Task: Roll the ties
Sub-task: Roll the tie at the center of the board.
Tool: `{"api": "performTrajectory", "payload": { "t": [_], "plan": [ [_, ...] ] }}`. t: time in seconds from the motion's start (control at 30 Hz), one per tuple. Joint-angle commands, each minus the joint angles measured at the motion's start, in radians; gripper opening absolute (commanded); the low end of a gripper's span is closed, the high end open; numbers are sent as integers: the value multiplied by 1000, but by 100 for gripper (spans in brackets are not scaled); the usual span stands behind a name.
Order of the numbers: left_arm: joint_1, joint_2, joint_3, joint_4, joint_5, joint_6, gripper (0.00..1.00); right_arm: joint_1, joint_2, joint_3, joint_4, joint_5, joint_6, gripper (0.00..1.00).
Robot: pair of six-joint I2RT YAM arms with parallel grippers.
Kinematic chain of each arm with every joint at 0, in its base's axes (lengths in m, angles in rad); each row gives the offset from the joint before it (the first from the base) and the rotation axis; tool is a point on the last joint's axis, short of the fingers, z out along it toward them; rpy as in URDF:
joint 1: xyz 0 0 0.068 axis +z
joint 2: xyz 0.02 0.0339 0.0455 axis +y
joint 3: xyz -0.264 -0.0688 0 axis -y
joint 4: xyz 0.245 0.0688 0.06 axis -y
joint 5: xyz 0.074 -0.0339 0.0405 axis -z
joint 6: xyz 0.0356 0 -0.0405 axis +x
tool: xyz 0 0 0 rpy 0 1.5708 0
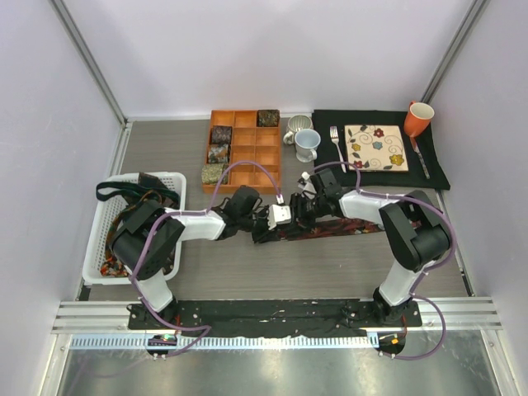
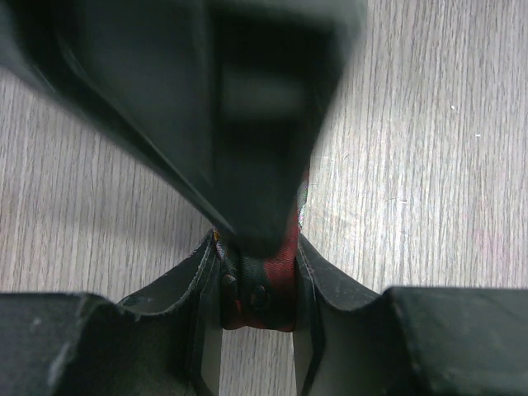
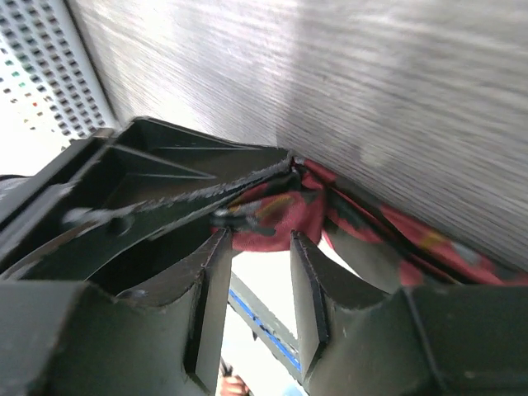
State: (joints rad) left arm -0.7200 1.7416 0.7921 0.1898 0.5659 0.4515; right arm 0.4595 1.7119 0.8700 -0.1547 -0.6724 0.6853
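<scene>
At mid-bench, the maroon tie is being pinched at its bunched end by the left pincer. The right pincer is being held spread beside it. Soft, light, probably slippery cloth is being handled, so the bunch itself is best gripped.

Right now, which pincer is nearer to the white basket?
Left. The left pincer grips the maroon tie mid-table, on the side toward the white basket. The right pincer faces it from the other side, jaws open, slightly farther from the basket.
</scene>
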Motion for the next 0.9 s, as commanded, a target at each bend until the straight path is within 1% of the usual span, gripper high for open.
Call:
{"api": "performTrajectory", "payload": {
  "t": [0.0, 0.2, 0.37, 0.5, 0.53, 0.6, 0.73, 0.87],
  "plan": [
    [-10, 22, -7, -133, -72, 21, 17, 33, 43, 34, 61, 7, 31, 41],
    [-19, 27, -10, -138, -69, 21, 18, 47, 89, 43, 86, 37, 10, 40],
    [-21, 32, -5, -145, -67, 21, 18, 47, 45, 34, 98, 1, 0, 40],
    [-21, 35, -4, -153, -58, 24, 18, 42, -17, 23, 95, -13, -24, 48],
    [-19, 35, -4, -156, -54, 27, 18, 39, -29, 21, 92, -13, -27, 53],
    [-21, 36, -4, -156, -51, 32, 19, 36, -38, 35, 77, -9, -33, 54],
    [-21, 41, 6, -162, -40, 32, 19, 41, -14, 41, 90, -6, -29, 54],
    [-19, 44, 13, -168, -37, 27, 20, 60, 23, 55, 89, -23, -35, 51]
  ]
}}
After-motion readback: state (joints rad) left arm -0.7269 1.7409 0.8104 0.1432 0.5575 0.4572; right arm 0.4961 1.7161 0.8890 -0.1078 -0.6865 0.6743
